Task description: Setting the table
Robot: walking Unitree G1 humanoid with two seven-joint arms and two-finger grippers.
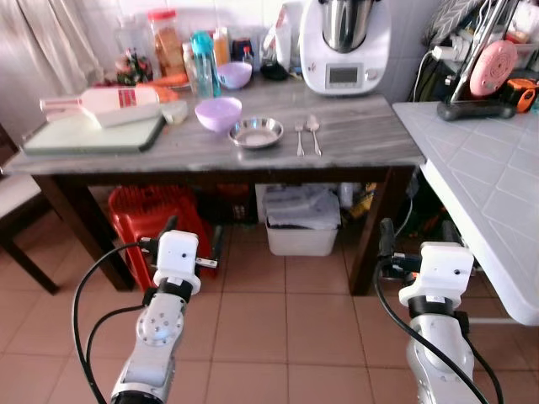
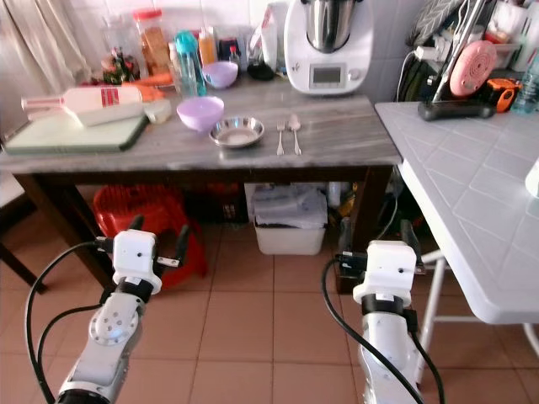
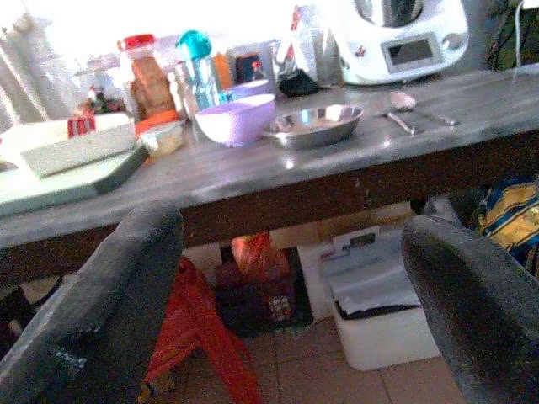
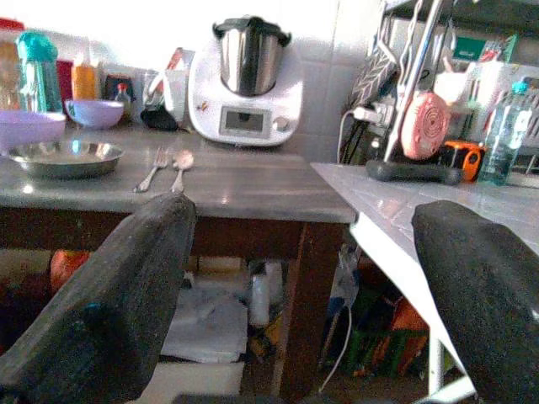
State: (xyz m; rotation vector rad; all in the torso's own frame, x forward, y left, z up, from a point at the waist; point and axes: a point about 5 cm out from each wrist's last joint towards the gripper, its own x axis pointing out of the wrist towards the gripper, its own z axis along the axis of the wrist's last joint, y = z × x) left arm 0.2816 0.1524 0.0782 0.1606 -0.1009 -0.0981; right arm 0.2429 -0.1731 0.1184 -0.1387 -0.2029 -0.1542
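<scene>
Left eye view: fork (image 1: 299, 137) beside spoon (image 1: 313, 133).

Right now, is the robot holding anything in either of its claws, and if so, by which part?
Nothing is held. Left gripper and right gripper both hang open in front of the table, short of it.

No readable text anywhere for you. White kitchen machine (image 1: 344, 44), far ahead of right gripper (image 4: 299, 278), has display panel, characters illegible. White box (image 1: 101, 104) ahead of left gripper (image 3: 290, 295) carries red band, print too blurred.
</scene>
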